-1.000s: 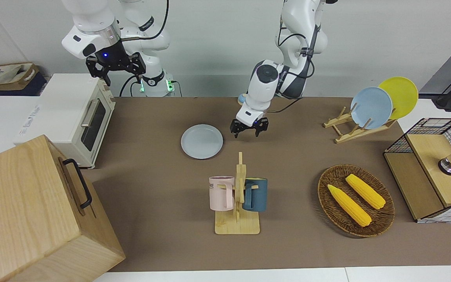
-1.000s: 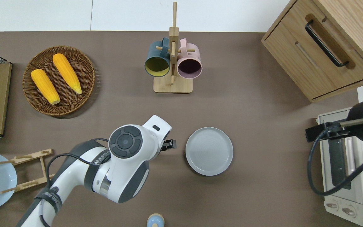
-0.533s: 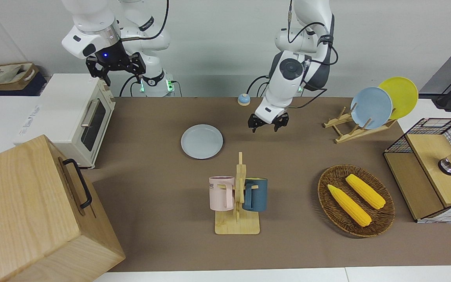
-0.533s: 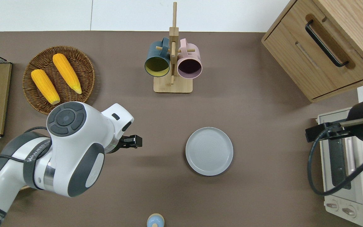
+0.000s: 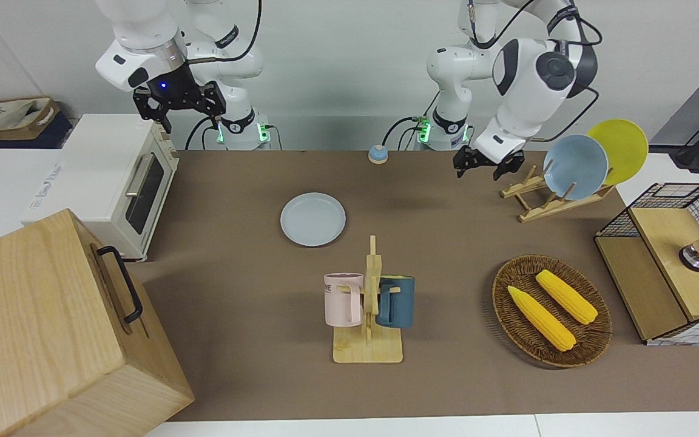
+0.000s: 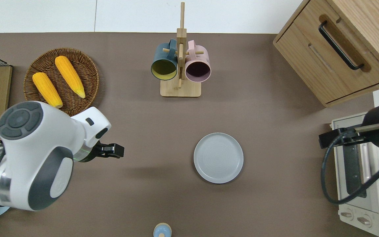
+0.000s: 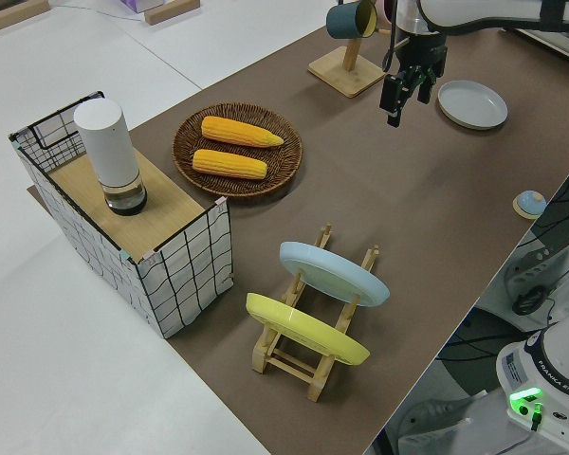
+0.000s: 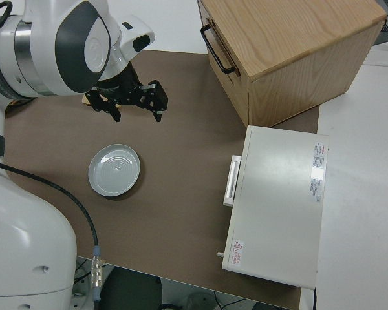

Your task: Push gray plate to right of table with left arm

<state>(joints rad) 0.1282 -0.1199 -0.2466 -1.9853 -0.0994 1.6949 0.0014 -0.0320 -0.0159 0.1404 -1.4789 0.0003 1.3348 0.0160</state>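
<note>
The gray plate (image 5: 313, 219) lies flat on the brown table (image 5: 234, 182), nearer to the robots than the mug stand; it also shows in the overhead view (image 6: 218, 158), the left side view (image 7: 472, 103) and the right side view (image 8: 114, 170). My left gripper (image 5: 486, 165) is open and empty, up in the air. In the overhead view the left gripper (image 6: 115, 152) is over bare table, well apart from the plate, toward the left arm's end. My right gripper (image 5: 193, 118) is open and parked.
A mug stand (image 5: 369, 303) holds a pink and a blue mug. A wicker basket (image 5: 551, 309) holds two corn cobs. A rack (image 5: 537, 200) carries a sky-blue and a yellow plate. A toaster oven (image 5: 119, 176) and a wooden cabinet (image 5: 52, 328) stand at the right arm's end.
My left gripper has drawn away from beside the gray plate, rising and swinging toward the left arm's end of the table. The plate and the right arm have not moved.
</note>
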